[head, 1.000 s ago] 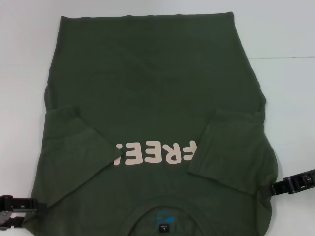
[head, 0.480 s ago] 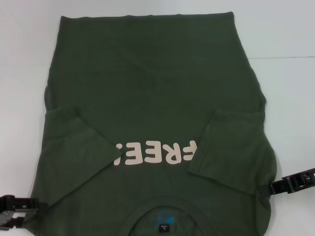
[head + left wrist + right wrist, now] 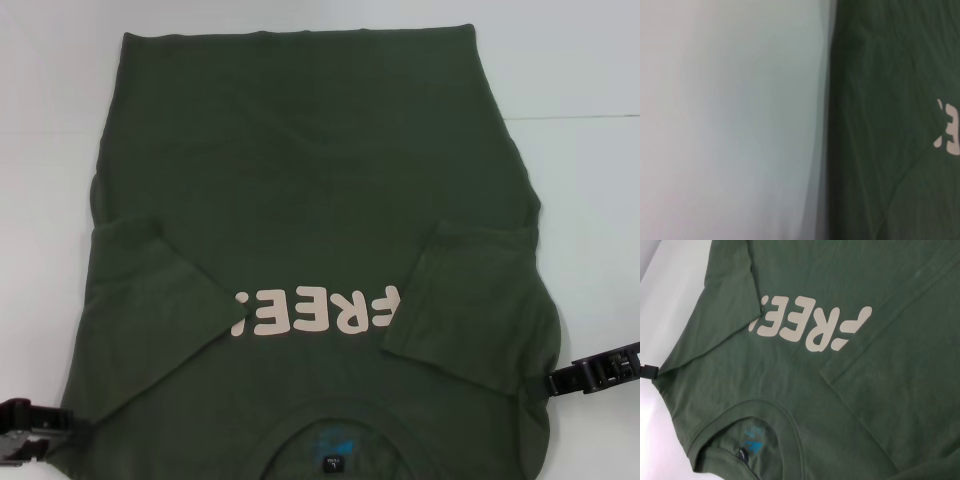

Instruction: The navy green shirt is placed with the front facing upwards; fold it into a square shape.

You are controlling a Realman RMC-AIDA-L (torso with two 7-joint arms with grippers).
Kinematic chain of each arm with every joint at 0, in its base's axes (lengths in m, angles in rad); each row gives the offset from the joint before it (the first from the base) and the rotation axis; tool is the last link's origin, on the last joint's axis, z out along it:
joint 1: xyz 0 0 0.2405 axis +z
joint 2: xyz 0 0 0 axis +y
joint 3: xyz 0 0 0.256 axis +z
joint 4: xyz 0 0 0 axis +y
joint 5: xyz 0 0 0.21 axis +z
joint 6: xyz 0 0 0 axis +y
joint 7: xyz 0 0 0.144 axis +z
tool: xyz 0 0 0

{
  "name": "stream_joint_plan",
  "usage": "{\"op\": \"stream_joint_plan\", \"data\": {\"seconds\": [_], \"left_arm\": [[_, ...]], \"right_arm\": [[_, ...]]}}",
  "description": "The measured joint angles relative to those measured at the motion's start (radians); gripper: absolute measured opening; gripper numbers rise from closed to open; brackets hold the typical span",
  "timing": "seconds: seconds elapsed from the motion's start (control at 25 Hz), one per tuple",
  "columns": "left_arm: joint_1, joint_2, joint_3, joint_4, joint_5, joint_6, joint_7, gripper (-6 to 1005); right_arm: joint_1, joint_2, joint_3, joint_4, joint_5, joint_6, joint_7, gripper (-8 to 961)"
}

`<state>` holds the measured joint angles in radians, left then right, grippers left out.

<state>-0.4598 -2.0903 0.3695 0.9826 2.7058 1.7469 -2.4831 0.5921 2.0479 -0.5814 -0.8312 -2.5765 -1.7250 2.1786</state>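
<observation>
The navy green shirt (image 3: pixel 300 170) lies flat on the white table (image 3: pixel 580 180), front up. Its pale "FREE!" letters (image 3: pixel 318 310) read upside down and its round neck with a label (image 3: pixel 333 455) is at the near edge. Both short sleeves are folded inward over the chest, one (image 3: pixel 160 290) on the left and one (image 3: pixel 470 300) on the right. My left gripper (image 3: pixel 62 428) sits at the shirt's near-left shoulder edge. My right gripper (image 3: pixel 556 384) is at the near-right shoulder edge. The right wrist view shows the letters (image 3: pixel 810 327), the neck (image 3: pixel 752 440) and the left gripper's tip (image 3: pixel 647 372) against the cloth.
Bare white table surrounds the shirt on the left (image 3: pixel 730 125), the right and behind the far hem (image 3: pixel 300 32). A faint seam line in the table (image 3: pixel 575 118) runs off to the right.
My left gripper has closed slightly. The right gripper and the shirt have barely moved.
</observation>
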Motion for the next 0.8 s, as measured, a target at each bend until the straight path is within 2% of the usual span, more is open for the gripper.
{"op": "stream_joint_plan", "data": {"seconds": [0.24, 0.64, 0.8], "left_arm": [[-0.001, -0.001, 0.000, 0.000, 0.015, -0.003, 0.005, 412], [-0.003, -0.002, 0.002, -0.007, 0.016, -0.003, 0.031, 199], [-0.005, 0.000, -0.002, -0.029, 0.010, -0.002, 0.083, 89]], "right_arm": [[-0.002, 0.000, 0.004, 0.001, 0.000, -0.001, -0.002, 25], [-0.008, -0.001, 0.009, 0.008, 0.007, 0.002, -0.011, 25], [-0.014, -0.008, 0.010, 0.028, 0.022, 0.007, -0.031, 26]]}}
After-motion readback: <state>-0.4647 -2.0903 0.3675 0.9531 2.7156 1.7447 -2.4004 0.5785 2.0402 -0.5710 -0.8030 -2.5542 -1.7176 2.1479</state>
